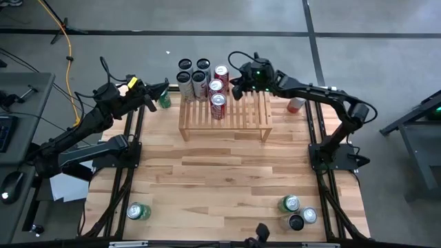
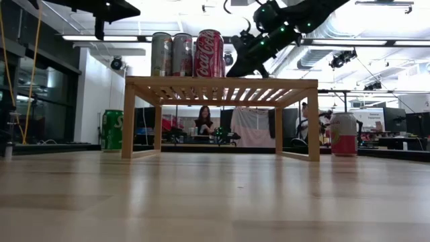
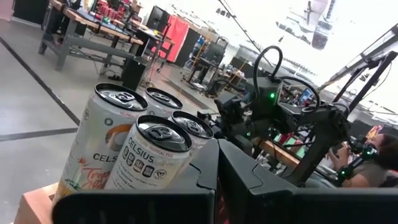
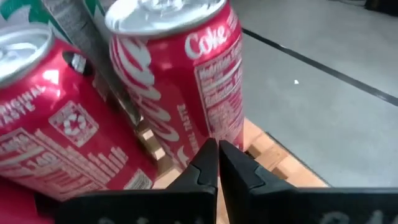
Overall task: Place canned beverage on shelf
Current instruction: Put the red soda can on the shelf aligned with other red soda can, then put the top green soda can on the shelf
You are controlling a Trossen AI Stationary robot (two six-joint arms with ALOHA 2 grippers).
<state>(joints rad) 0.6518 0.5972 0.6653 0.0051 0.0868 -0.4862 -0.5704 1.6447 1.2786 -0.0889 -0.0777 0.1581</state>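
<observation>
High view: my right gripper (image 1: 236, 87), clenched empty, hangs beside red cans (image 1: 218, 88) crowding the shelf (image 1: 241, 114); my left gripper (image 1: 160, 88), also clenched, waits near a green can (image 1: 165, 100).

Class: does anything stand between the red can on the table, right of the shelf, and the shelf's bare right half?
No object does: the red can stands apart from the shelf, whose right slats are bare. Only the right arm passes overhead, right gripper beside the Coke cans.
</observation>
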